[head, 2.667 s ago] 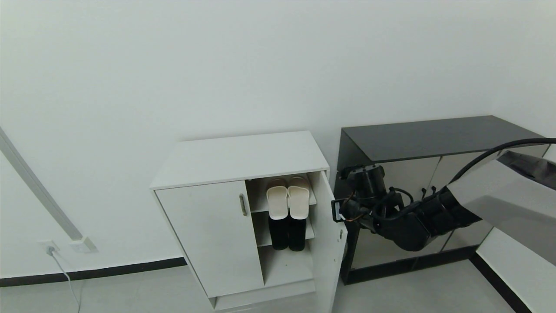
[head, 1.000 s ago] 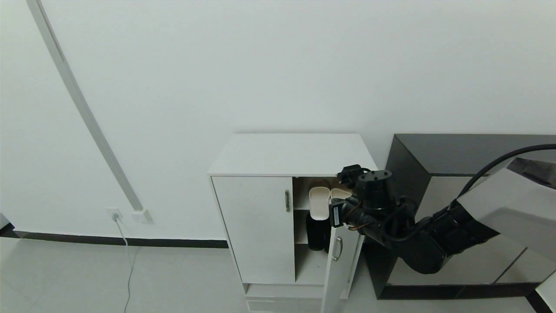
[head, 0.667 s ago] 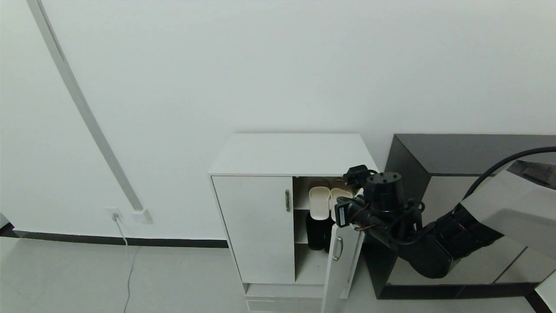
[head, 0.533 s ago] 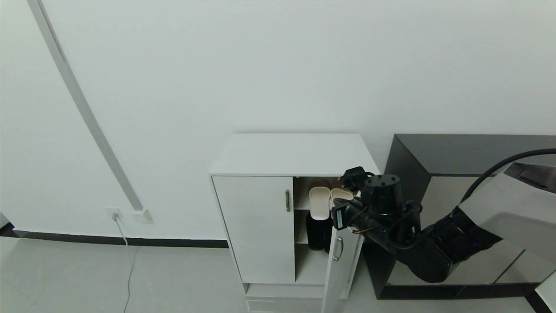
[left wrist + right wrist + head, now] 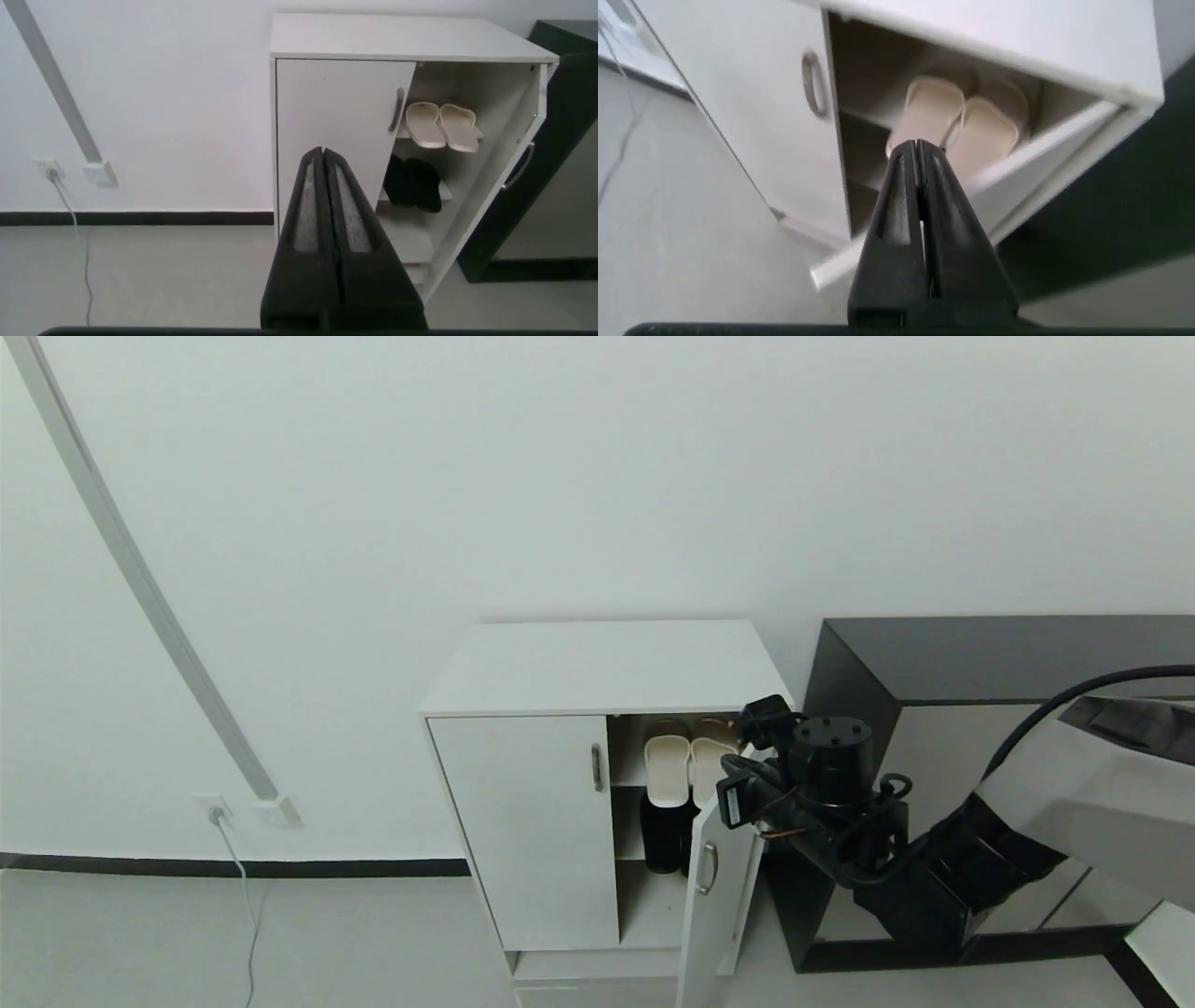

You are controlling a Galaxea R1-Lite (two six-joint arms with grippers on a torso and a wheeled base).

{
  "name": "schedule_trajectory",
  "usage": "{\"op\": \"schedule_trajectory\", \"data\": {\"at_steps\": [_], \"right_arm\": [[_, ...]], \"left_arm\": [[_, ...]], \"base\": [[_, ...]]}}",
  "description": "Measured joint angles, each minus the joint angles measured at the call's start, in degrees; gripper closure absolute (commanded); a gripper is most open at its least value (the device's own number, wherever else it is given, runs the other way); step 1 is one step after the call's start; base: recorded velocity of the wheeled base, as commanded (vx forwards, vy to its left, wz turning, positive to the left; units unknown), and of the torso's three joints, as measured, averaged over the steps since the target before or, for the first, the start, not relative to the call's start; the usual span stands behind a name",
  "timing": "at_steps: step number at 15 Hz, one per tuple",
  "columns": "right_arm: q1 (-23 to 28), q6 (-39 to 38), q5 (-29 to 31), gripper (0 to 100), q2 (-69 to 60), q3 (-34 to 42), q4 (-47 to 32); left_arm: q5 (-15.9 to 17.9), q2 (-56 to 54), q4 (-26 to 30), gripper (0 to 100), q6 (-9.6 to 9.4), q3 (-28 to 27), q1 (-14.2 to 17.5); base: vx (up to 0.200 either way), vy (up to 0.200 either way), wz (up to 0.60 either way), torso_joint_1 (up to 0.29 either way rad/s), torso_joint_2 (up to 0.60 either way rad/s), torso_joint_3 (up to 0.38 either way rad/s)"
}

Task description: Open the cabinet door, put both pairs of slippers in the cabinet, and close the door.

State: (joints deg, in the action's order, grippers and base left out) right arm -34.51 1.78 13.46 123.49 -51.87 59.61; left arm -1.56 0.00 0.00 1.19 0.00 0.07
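Against the wall, a white cabinet [image 5: 597,667], with its left door [image 5: 523,831] shut and its right door [image 5: 714,887] swung out toward the front. Inside the open half, on the upper shelf, a pair of white slippers [image 5: 680,768] side by side, ends hanging over the shelf's front edge. One shelf lower, directly beneath them, a pair of black slippers [image 5: 658,831]. Right tool [image 5: 918,149] pressed fully closed, gripping nothing, held just outside the cabinet by the top corner of the right door. Tips aimed in toward the white slippers and short of them; contact with the door's edge impossible to judge. Left tool [image 5: 323,154] likewise closed flat with nothing between its fingers, well out in front of the cabinet. Aimed at the left door near its handle [image 5: 399,107], well apart from both pairs. Just to the right of the cabinet, a dark sideboard [image 5: 980,653]. On the wall to the left of the cabinet, a socket [image 5: 217,810] with a cable hanging to the floor, and a slanting strip [image 5: 140,579] above it.
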Motion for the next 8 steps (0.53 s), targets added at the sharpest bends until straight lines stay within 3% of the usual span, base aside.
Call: {"op": "schedule_trajectory", "data": {"at_steps": [3,8], "right_arm": [[-0.2,-0.5,-0.4,100,-1.6,5.1,0.0],[-0.4,-1.0,-0.5,100,-5.4,15.4,0.1]], "left_arm": [[0.0,0.0,0.0,100,0.00,0.0,0.0],[0.1,0.0,0.0,100,-0.02,0.0,0.0]], "base": [[0.000,0.000,0.00,0.000,0.00,0.000],[0.200,0.000,0.00,-0.005,0.00,0.002]]}}
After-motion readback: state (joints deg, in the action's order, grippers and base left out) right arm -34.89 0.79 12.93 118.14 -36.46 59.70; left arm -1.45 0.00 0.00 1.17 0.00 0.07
